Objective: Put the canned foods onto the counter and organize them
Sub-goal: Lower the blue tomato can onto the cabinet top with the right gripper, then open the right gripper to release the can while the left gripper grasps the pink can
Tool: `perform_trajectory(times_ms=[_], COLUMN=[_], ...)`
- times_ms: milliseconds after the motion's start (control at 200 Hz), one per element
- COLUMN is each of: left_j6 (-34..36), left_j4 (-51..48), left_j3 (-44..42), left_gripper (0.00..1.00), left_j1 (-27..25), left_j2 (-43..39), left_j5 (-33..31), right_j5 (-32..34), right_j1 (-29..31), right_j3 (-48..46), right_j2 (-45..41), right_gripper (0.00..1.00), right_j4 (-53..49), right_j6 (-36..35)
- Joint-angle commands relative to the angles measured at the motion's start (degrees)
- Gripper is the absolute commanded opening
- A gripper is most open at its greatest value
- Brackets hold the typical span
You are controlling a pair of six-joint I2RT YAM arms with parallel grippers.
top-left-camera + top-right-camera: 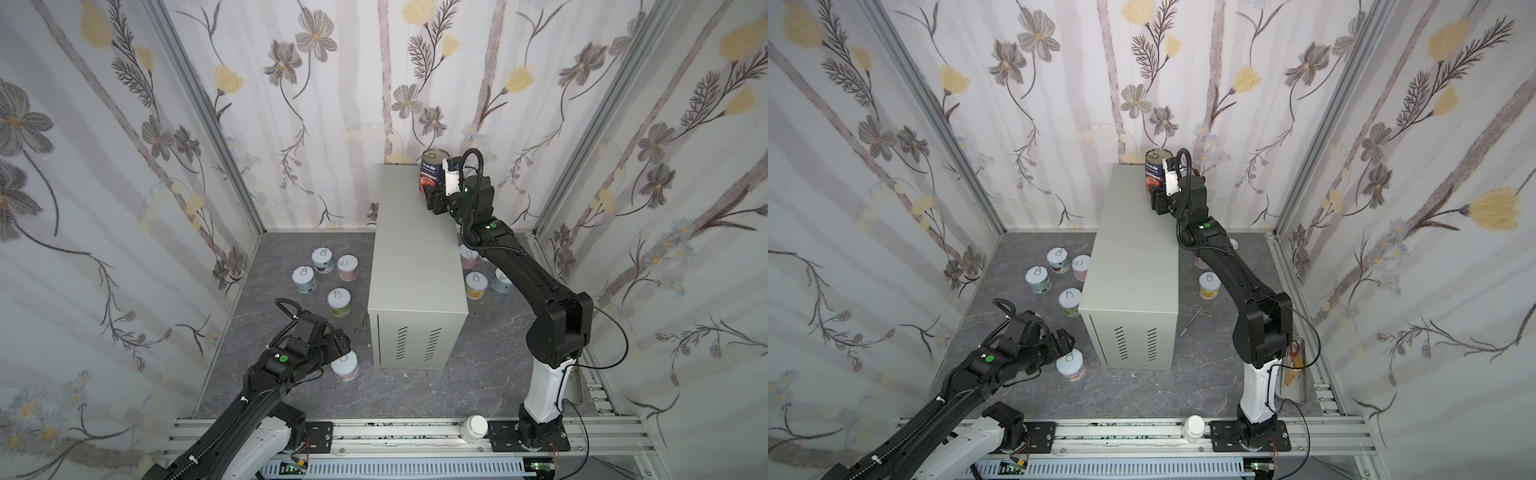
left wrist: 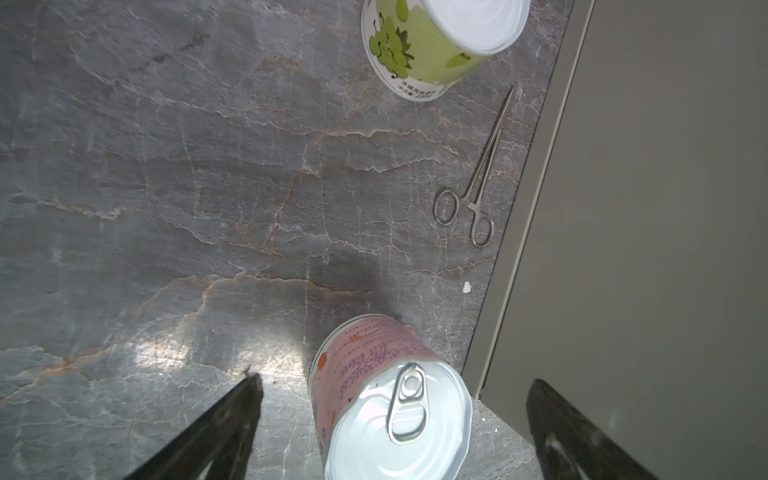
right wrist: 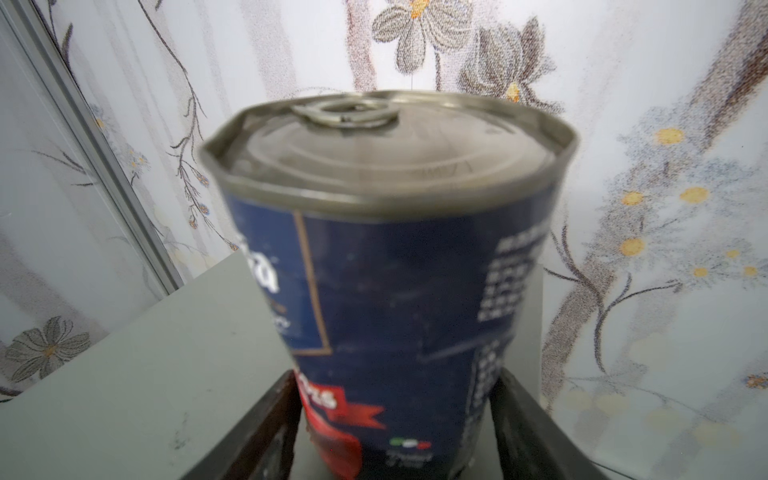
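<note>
The tall dark-blue-and-red tomato can (image 1: 432,169) (image 1: 1154,168) (image 3: 386,270) stands upright at the far right corner of the counter (image 1: 411,257) (image 1: 1133,257) (image 3: 124,374). My right gripper (image 1: 430,193) (image 3: 395,399) is shut on its lower part, one finger on each side. My left gripper (image 1: 343,345) (image 2: 395,381) hangs open over a pink can (image 1: 345,368) (image 2: 357,357) on the floor by the counter's front left corner. Several short cans (image 1: 323,259) stand left of the counter, among them a green one (image 2: 424,45). Three more (image 1: 476,285) stand to its right, partly behind the right arm.
Metal forceps (image 2: 473,195) lie on the marbled floor beside the counter's left wall (image 2: 644,208). Another pair of forceps (image 1: 1190,320) lies right of the counter. A white bottle (image 1: 473,428) sits on the front rail. A metal tray (image 1: 1304,395) sits behind the right arm.
</note>
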Motion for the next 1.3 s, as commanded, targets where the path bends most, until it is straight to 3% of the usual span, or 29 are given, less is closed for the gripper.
perform_trajectory(times_ms=[0,779,899,1209,1294], left_j6=[-0.5,-0.3,-0.2,-1.1,-1.1], left_j4=[0.4,0.1,-1.1,-2.5,-2.3], left_j3=[0.0,0.1,0.6,1.2,1.1], left_gripper=[1.0,1.0,1.0,1.0,1.0], left_j1=[0.0,0.0,-0.4,-4.3,-4.5], left_j2=[0.1,0.8,2.0,5.8,5.4], left_j5=[-0.8,-0.8,-1.0,-2.6,-2.2], right_j5=[-1.2,-2.6,-2.3,-2.4,-2.6], right_j1=[0.1,0.4,0.4,0.3,0.3], right_j3=[1.0,1.0,0.7,-4.9,-7.7], right_j2=[0.7,1.7,1.2,-3.5,-5.3], right_gripper=[0.71,0.7,0.75,0.99,1.0], right_j4=[1.1,0.0,0.0,2.7,4.0], right_j6=[-0.1,-0.1,0.0,-0.6,-0.7])
